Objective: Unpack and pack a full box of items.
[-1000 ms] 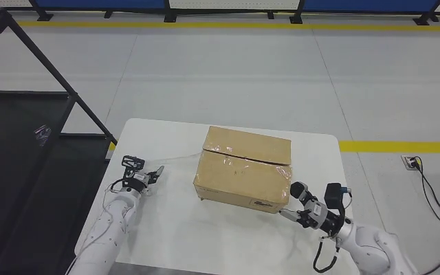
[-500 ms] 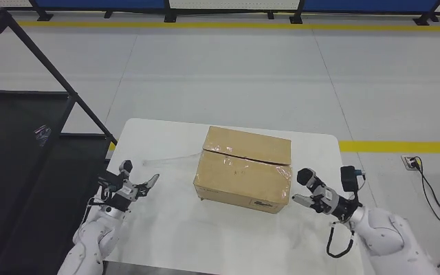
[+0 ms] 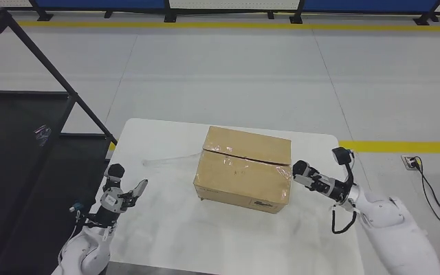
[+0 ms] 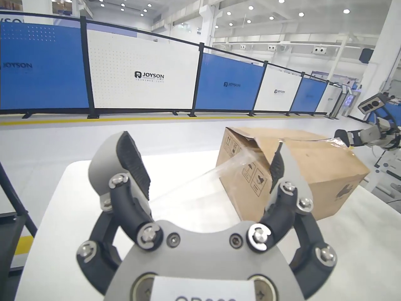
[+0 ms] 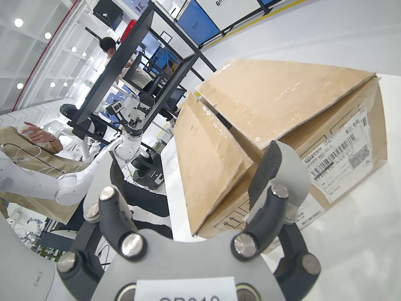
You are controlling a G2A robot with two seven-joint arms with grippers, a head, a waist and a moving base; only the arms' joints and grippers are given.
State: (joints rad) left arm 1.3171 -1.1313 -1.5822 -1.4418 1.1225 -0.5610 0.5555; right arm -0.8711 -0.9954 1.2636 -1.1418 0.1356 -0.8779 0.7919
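Observation:
A brown cardboard box (image 3: 244,168) stands in the middle of the white table (image 3: 206,230), its top flaps down and a seam between them. A strip of clear tape (image 3: 168,159) trails from the box's left end over the table. My left gripper (image 3: 126,187) hovers open near the table's left edge, well short of the box (image 4: 300,164), with the tape (image 4: 194,183) seen between its fingers (image 4: 131,158). My right gripper (image 3: 300,172) is open at the box's right end, level with the top edge. One finger (image 5: 272,173) stands before the labelled end face of the box (image 5: 282,95).
A black metal frame (image 3: 41,103) stands left of the table. Bare tabletop lies in front of the box and to its left. A yellow floor line (image 3: 392,146) runs off to the right behind the table.
My left gripper drew back from the box toward the table's front left edge. My right gripper rose from the box's lower front corner to its upper right end.

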